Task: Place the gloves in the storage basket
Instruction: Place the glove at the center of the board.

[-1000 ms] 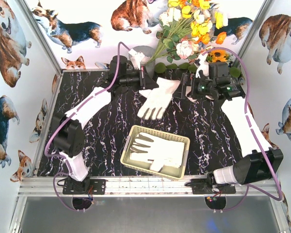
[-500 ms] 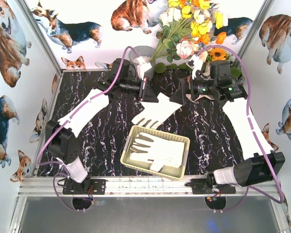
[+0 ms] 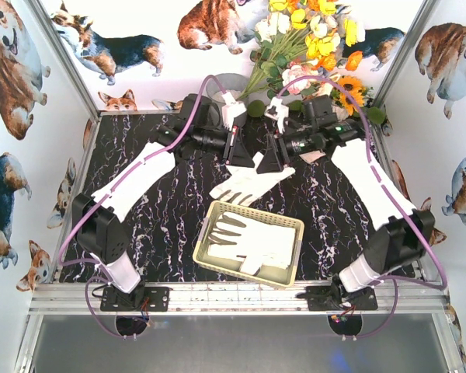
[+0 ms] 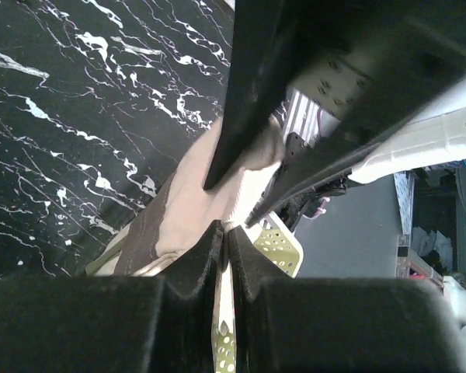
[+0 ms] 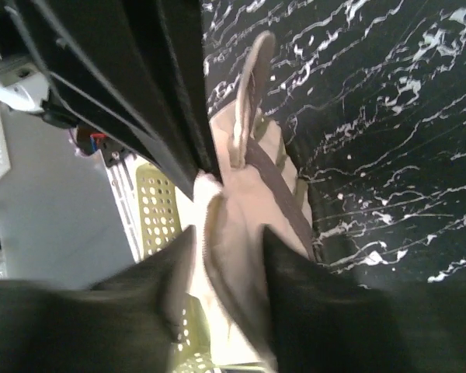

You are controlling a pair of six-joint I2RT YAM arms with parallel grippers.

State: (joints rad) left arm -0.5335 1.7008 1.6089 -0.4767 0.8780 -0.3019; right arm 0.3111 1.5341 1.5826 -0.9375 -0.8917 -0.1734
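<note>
3 gloves can be counted: 1 glove hanging between the 2 grippers, left gripper and right gripper, and 2 gloves in the 1 basket just on their near side. Behind the grippers stand 1 grey bucket and 1 bouquet.

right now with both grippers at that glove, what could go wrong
The right gripper only straddles a fold of the glove. It may slip, leaving the glove dangling from the left gripper. The two grippers are nearly touching, so they could collide. The glove's fingertips lie close to the far rim of the basket and might drape over it instead of dropping in.
</note>
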